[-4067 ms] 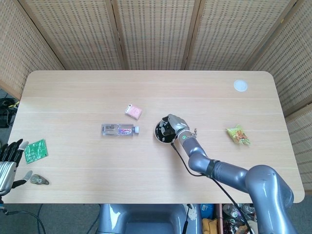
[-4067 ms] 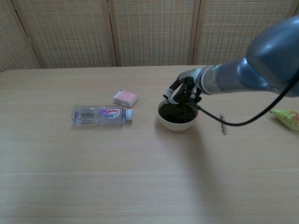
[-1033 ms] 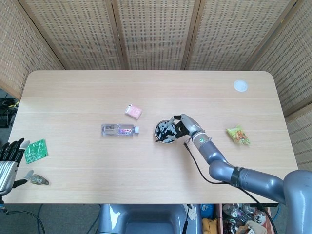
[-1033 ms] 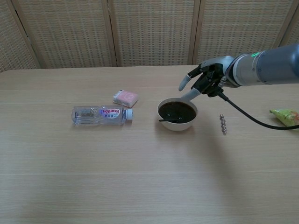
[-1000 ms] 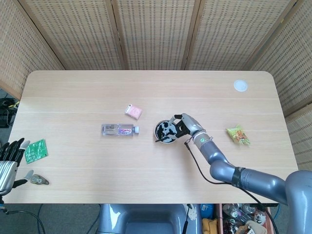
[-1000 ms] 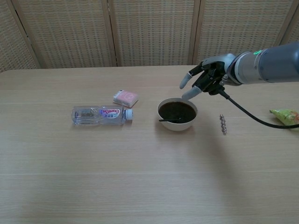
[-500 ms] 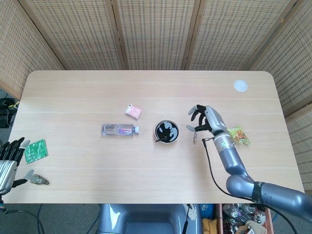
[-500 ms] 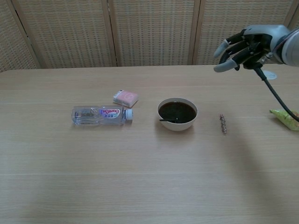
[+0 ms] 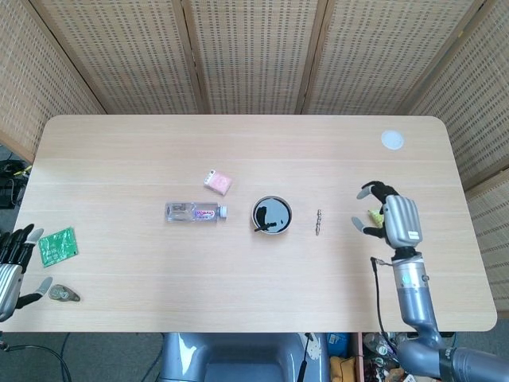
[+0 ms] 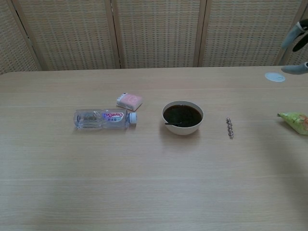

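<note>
The right robot hand (image 9: 392, 216) hangs empty, fingers apart, over the green snack packet (image 10: 293, 120) at the surface's right edge, a light, crinkly, slippery pouch probably best pinched along its sealed edge.

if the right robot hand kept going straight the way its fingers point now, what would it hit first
Hedged: the right robot hand has fingers apart, pointing toward the table's middle. That line looks to pass over the short bead chain and the bowl of dark liquid, hitting nothing on the table. The hand is well above the table.
</note>
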Available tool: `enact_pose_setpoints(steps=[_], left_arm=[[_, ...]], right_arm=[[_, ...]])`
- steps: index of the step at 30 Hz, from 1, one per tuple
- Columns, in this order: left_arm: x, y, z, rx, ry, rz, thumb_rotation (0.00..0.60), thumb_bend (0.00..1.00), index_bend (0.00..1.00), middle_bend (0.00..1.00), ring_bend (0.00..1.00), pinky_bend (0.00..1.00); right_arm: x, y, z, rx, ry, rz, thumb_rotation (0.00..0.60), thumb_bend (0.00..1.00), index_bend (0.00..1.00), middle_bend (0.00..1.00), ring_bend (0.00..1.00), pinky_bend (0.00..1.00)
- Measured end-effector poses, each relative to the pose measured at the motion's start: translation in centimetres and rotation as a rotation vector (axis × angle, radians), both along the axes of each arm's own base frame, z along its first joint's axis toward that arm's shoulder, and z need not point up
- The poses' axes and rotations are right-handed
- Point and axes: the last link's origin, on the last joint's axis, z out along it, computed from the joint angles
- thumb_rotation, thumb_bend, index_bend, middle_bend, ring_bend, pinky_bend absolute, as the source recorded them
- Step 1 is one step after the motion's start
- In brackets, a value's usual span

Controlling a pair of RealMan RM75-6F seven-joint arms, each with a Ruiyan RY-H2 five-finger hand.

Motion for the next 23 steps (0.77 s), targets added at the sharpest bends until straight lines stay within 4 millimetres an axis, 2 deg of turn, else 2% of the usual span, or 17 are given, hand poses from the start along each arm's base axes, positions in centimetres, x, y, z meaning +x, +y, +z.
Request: enact_pose_setpoints(steps=[6, 13, 18, 23], left_arm=[[0.0, -0.4, 0.2, 0.014, -0.006, 0.000, 0.600, 0.31, 0.00, 0.00, 0.00, 0.00], [0.1, -0.9, 0.1, 0.014, -0.008, 0.001, 0.600, 0.31, 0.00, 0.00, 0.00, 0.00], [0.1, -1.2, -0.2, 0.007, -0.013, 0.003, 0.600, 0.31, 0.00, 0.00, 0.00, 0.00], [0.2, -1.3, -0.4, 0.004, -0.010, 0.003, 0.600, 0.31, 0.00, 0.00, 0.00, 0.00]], right_arm=[[-1.8, 2.7, 0.0, -0.034, 0.141, -0.004, 0.600, 0.35, 0.39, 0.24, 0.15, 0.38], [-3.8, 5.9, -0.1, -0.046, 0.229, -0.037, 0.600, 0.35, 0.37, 0.19, 0.08, 0.23], [-5.1, 8.0, -0.2, -0.037, 0.281, -0.071, 0.600, 0.35, 0.36, 0.17, 0.05, 0.19], [-5.9, 9.7, -0.3, -0.037, 0.299, -0.090, 0.600, 0.35, 0.35, 0.17, 0.05, 0.19]])
